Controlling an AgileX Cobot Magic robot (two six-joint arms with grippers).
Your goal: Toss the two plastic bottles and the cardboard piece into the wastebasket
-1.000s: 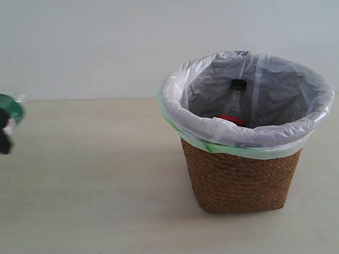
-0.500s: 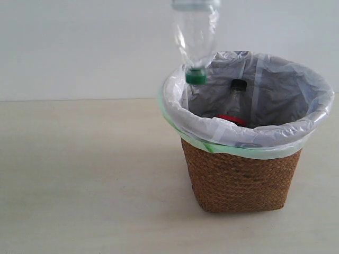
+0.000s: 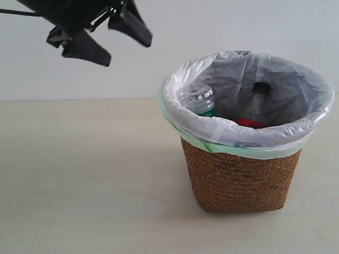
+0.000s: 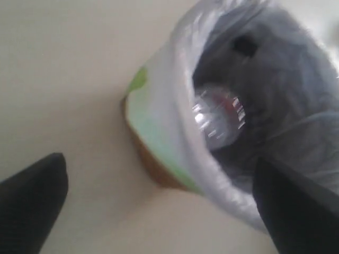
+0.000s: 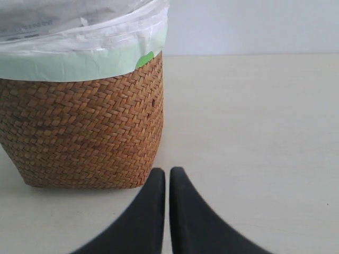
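Both bottles are in the wastebasket (image 3: 241, 180), which stands on the right half of the counter (image 3: 90, 174), a little in front of its far edge. The green-label bottle (image 3: 198, 99) leans against the liner bag (image 3: 183, 84) on the side toward the counter's left edge, with what looks like its base uppermost. The red-label bottle (image 3: 258, 98) stands just beside it, black cap up, red label showing above the rim. So the bottle part of the job looks done.

The left gripper (image 3: 130, 52) hangs high over the counter on the basket's left-edge side, well apart from the rim, jaws spread wide and nothing between them. The left wrist view looks down past both fingers into the basket's mouth. The right gripper (image 5: 167, 174) hangs well above the counter surface just beside the basket's wicker wall, fingers pressed together and carrying nothing.

That leaves the cardboard piece, which no view shows (it may be off toward an unseen edge of the counter or already down in the bag; I cannot tell which). If it is still out, the next move calls for finding it and closing a gripper on one of its moulded walls. It then has to be carried above the rim before release, since the bag's mouth is partly taken up by the two bottles.
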